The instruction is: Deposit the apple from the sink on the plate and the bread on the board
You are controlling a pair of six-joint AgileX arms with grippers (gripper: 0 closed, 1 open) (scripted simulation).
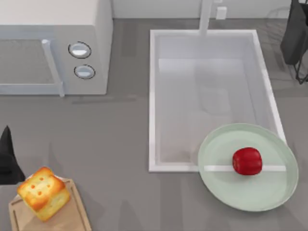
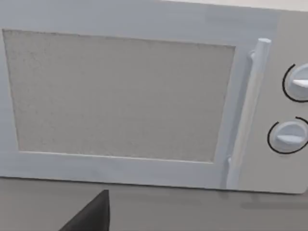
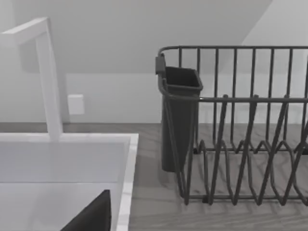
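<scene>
The red apple (image 1: 247,160) rests on the pale green plate (image 1: 250,192), at about its middle. This plate overlaps the front right corner of the white sink (image 1: 152,96). At the front left, the golden bread (image 1: 43,192) sits on the tan board (image 1: 72,211). My left gripper (image 1: 6,161) is a dark shape at the table's left edge, just behind the board and apart from the bread. A dark tip of my left gripper (image 2: 91,216) faces the microwave. A dark part of my right gripper (image 3: 91,216) shows in front of the sink in its wrist view, holding nothing I can see.
A white microwave (image 1: 53,43) with two knobs stands at the back left, its door (image 2: 120,96) shut. The faucet (image 1: 206,17) rises behind the sink. A dark wire dish rack (image 3: 240,125) stands right of the sink, at the back right (image 1: 294,38).
</scene>
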